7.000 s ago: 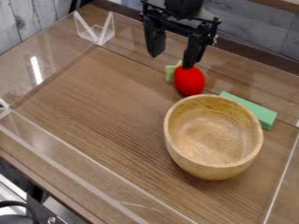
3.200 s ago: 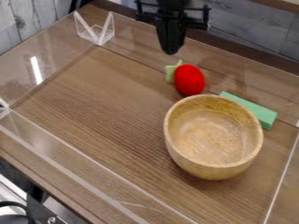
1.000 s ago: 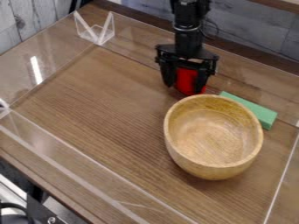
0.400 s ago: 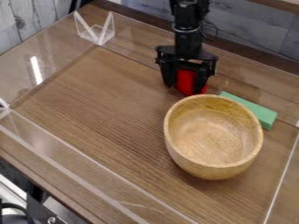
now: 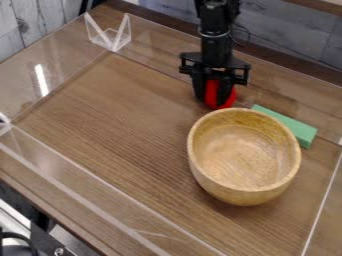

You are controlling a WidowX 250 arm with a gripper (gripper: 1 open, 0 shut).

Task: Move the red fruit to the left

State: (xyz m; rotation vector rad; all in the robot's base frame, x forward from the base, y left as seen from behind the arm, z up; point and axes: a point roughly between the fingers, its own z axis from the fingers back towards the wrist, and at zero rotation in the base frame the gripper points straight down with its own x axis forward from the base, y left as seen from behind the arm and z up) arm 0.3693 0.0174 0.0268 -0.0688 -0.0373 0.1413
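Nearest the camera, well in front of the gripper, lies bare wood-grain table (image 5: 107, 160) bounded by a clear acrylic wall (image 5: 27, 150); this open stretch continues up the picture's left side and offers the widest room for travel. Closer in, a wooden bowl (image 5: 245, 155) stands just in front of the gripper, its rim near the fingers, so any retreat toward the camera is blocked. Beside the bowl, to the gripper's right in the picture, a flat green block (image 5: 291, 124) lies against the table's far right edge. At centre, the gripper (image 5: 218, 92) points straight down with its black fingers (image 5: 201, 88) drawn in on either side of the red fruit (image 5: 219, 94), which sits on the table between them; the jaws appear to be clamped on it, presumably to carry it. Leftward of the gripper nothing stands in the way. Beyond it, a clear acrylic stand (image 5: 107, 32) marks the far left corner.
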